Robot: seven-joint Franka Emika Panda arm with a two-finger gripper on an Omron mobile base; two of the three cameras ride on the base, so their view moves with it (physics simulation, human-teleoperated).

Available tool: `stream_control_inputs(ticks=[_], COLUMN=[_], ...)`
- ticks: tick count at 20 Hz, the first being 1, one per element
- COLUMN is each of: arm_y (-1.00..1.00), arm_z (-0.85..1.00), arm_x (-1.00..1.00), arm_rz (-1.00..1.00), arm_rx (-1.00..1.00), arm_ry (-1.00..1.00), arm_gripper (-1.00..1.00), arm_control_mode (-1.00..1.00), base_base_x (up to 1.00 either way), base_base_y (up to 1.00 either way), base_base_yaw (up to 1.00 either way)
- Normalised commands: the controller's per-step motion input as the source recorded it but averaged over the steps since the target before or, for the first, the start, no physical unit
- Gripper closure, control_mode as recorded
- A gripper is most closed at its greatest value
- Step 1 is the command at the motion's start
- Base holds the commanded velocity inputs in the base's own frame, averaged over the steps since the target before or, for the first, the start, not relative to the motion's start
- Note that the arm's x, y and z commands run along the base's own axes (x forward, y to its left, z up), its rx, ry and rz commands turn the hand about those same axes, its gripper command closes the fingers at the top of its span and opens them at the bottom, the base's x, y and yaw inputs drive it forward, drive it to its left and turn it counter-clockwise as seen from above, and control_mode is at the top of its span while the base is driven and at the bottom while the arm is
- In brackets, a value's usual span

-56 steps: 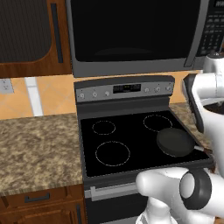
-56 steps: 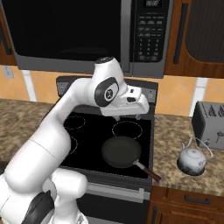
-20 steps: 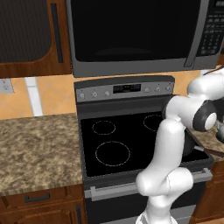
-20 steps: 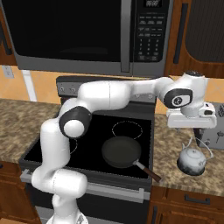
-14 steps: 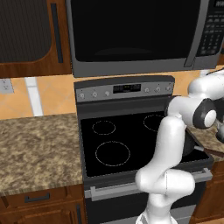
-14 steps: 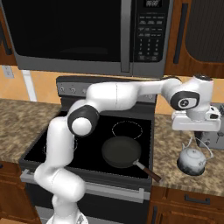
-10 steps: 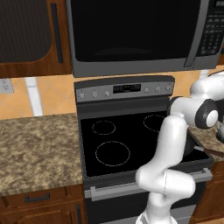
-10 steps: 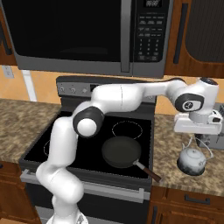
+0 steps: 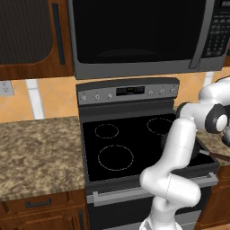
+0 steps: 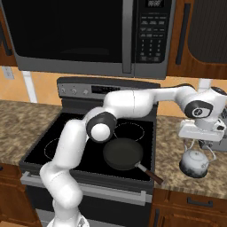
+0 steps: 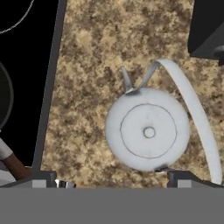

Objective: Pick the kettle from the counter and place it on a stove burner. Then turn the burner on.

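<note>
In the left base view the white arm (image 9: 179, 148) bends across the front right of the black stovetop (image 9: 134, 143) and reaches off toward the right edge; speckled granite surface (image 9: 36, 152) lies left of the stove. In the right base view the arm stretches over the frying pan (image 10: 123, 154) on the front right burner, and the gripper (image 10: 199, 142) hangs directly above the kettle (image 10: 193, 162), which stands upright on the surface right of the stove, near its front edge. In the hand view the kettle (image 11: 148, 130) sits seen from above, its lid knob centred, its arched handle lying to one side; the two fingertips (image 11: 43, 178) stand spread wide at the bottom edge of the view, gripping nothing.
</note>
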Motion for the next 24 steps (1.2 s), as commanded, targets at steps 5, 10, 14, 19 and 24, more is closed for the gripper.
stream_control_inputs(ticks=[5,10,14,19,24], arm_y=[-0.02,-0.09,-0.13,-0.3,-0.23], arm_z=[-0.14,0.0,-0.09,-0.21,-0.24], arm_x=[0.05,0.11,0.19,0.11,0.01], arm_rz=[0.01,0.0,0.0,0.0,0.0], arm_rx=[0.02,0.0,0.0,0.0,0.0], arm_ry=[0.0,0.0,0.0,0.01,0.02], arm_gripper=[-1.0,-1.0,-1.0,-1.0,-1.0], arm_control_mode=[-1.0,-1.0,-1.0,-1.0,-1.0], base_base_x=[0.0,0.0,0.0,0.0,0.0], base_base_y=[0.0,0.0,0.0,0.0,0.0], base_base_yaw=[0.0,0.0,0.0,0.0,0.0])
